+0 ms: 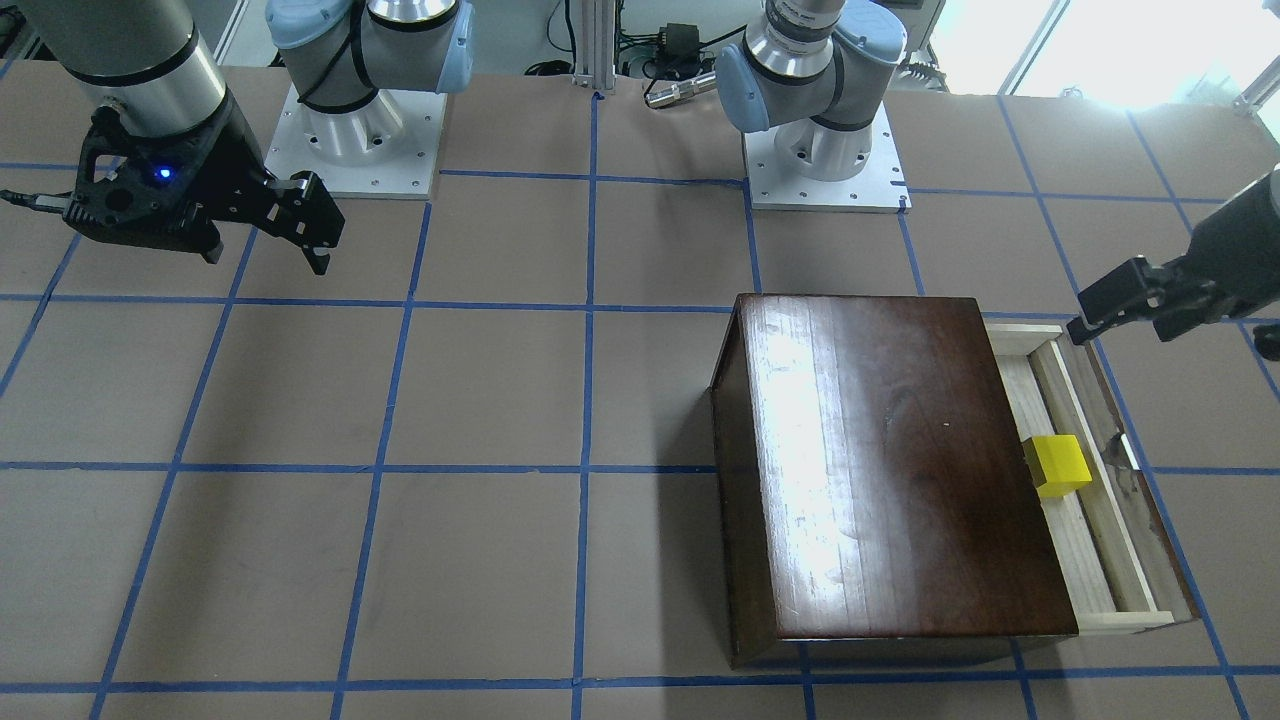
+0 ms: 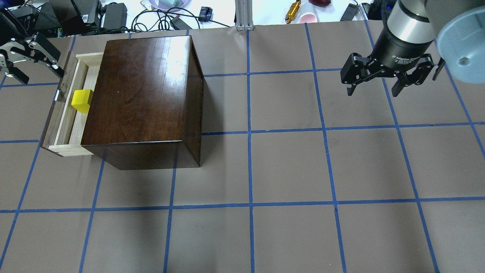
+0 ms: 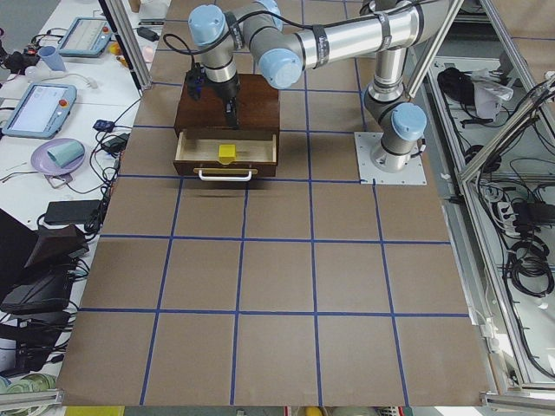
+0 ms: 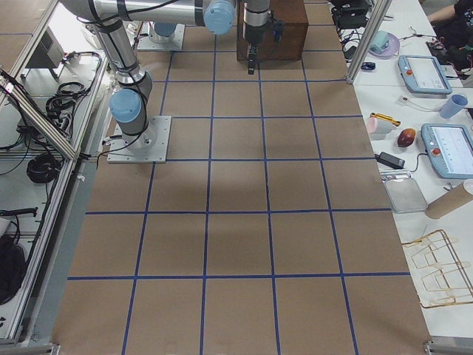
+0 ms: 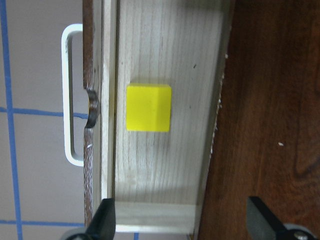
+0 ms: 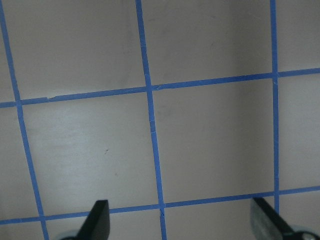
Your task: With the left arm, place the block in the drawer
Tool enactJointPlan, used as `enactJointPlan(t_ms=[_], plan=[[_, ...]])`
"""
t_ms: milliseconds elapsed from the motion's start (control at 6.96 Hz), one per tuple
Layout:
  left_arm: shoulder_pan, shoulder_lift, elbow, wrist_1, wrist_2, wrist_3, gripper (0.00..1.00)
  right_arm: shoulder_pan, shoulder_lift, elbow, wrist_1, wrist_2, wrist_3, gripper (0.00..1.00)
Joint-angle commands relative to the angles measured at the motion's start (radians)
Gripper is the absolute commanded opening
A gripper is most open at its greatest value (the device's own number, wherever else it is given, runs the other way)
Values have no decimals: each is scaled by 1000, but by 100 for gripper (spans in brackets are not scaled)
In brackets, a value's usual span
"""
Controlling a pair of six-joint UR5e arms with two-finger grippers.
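The yellow block (image 2: 82, 100) lies on the pale wood floor of the open drawer (image 2: 70, 117), which is pulled out of the glossy dark-brown box (image 2: 144, 87). In the left wrist view the block (image 5: 148, 107) sits flat mid-drawer (image 5: 165, 60), apart from the walls, with the metal pull (image 5: 67, 95) at the left. My left gripper (image 2: 39, 76) is open and empty, hovering above the drawer's far end; its fingertips (image 5: 105, 217) frame the drawer end. My right gripper (image 2: 373, 91) is open and empty over bare table far to the right.
The table (image 2: 288, 167) is brown with a blue tape grid. Cables, chargers and small items (image 2: 113, 13) lie beyond its far edge. The two arm bases (image 1: 355, 130) stand at the robot's side of the table.
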Motion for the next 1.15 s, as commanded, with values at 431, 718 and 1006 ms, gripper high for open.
enactJointPlan(t_ms=[431,718,1006], plan=[[-104,113,-56,-9,9,-62,92,0,0,0,0,0,0,100],[-204,90,-66,5,6,-185,92,0,0,0,0,0,0,100],[-311,70,-73,43,7,-202,99,0,0,0,0,0,0,100]])
